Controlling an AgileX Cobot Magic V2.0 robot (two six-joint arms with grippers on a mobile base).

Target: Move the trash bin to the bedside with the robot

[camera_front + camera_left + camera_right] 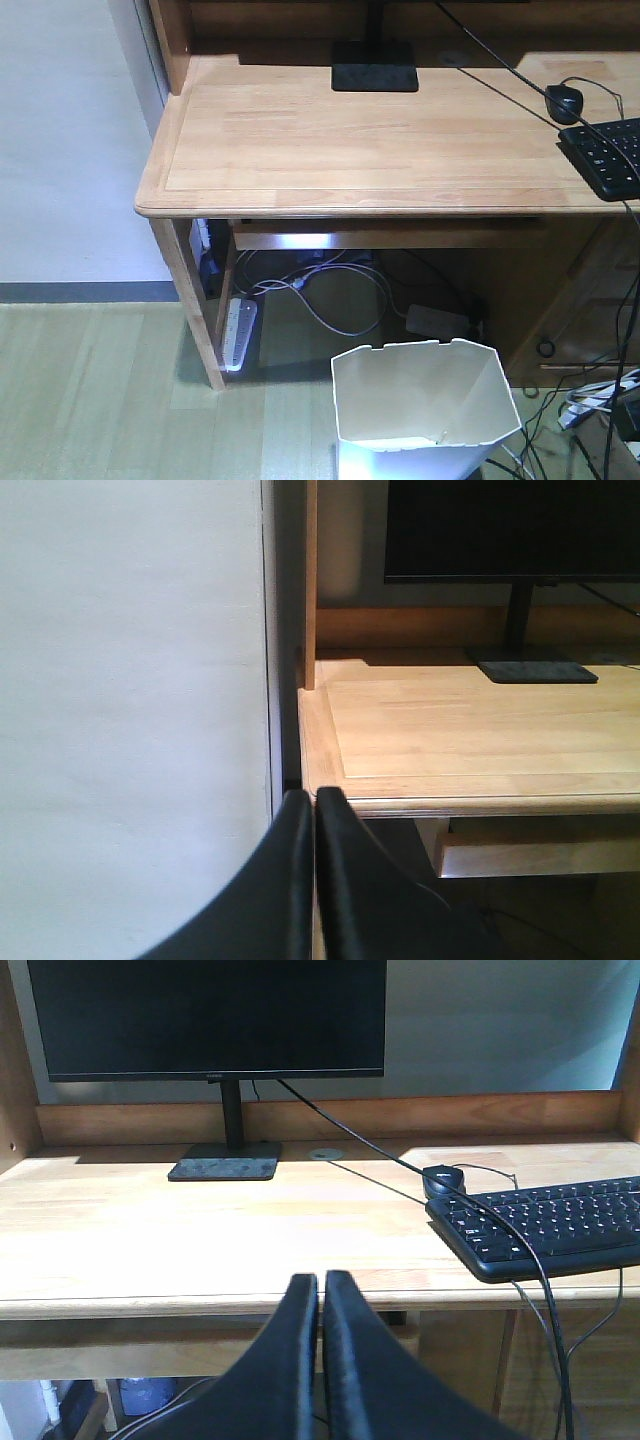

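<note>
Wooden desk fills the upper front view. Trash bin stands on the floor at bottom centre-right, just before the desk opening. No bedside in view. Left gripper and right gripper are both pressed together, empty, at desk height. I'd lower one, spread it and pinch the bin's near rim, avoiding the cables.

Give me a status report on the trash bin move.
Left gripper shut, empty. Right gripper shut, empty. Trash bin on floor before desk, untouched. Cables beside it.
</note>
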